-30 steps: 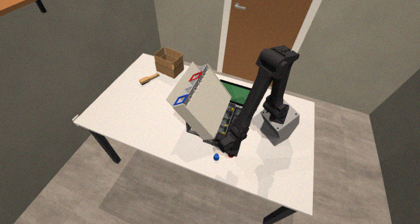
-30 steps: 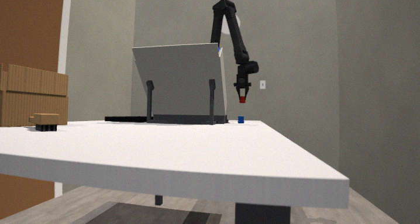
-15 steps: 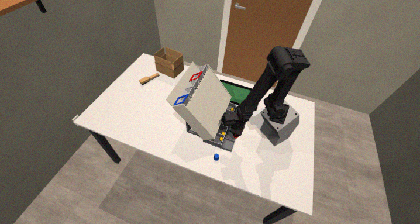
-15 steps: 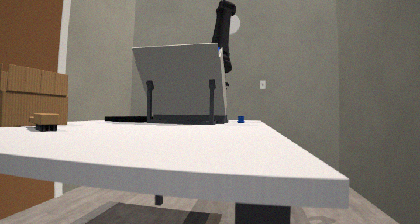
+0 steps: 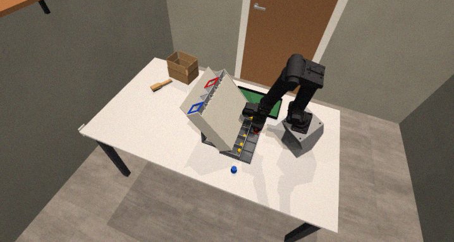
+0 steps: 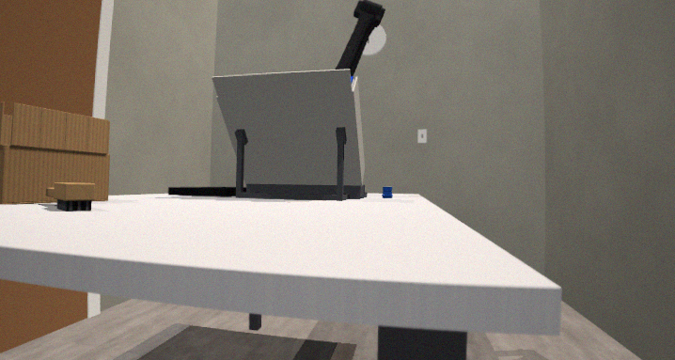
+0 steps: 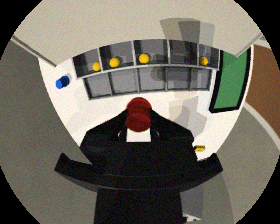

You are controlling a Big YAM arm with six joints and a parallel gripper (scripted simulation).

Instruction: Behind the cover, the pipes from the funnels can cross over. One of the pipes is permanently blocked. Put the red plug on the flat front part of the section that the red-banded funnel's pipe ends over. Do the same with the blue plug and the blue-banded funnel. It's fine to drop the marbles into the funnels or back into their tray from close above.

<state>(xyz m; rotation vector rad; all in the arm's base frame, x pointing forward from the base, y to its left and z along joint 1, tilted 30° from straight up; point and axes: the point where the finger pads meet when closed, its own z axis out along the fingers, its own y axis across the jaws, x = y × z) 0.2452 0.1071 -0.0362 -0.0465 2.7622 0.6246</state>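
Observation:
My gripper [image 5: 255, 129] is shut on the red plug [image 7: 139, 115] and holds it over the front of the dark sectioned tray [image 5: 244, 140], near its end toward the green tray. In the wrist view the red plug hangs just in front of the flat front parts [image 7: 140, 82], around the middle sections. Several sections hold a yellow marble [image 7: 144, 59]. The tilted grey cover [image 5: 219, 110] carries the red-banded funnel [image 5: 211, 82] and the blue-banded funnel [image 5: 195, 107] on top. The blue plug [image 5: 234, 169] stands on the table beyond the tray's other end. In the exterior view the cover [image 6: 290, 131] hides the gripper.
A green marble tray [image 5: 258, 102] lies behind the cover, near the arm's base [image 5: 301, 131]. A yellow marble [image 7: 200, 149] lies on the table by the gripper. A cardboard box [image 5: 181, 66] and a wooden brush [image 5: 160, 84] sit at the far corner.

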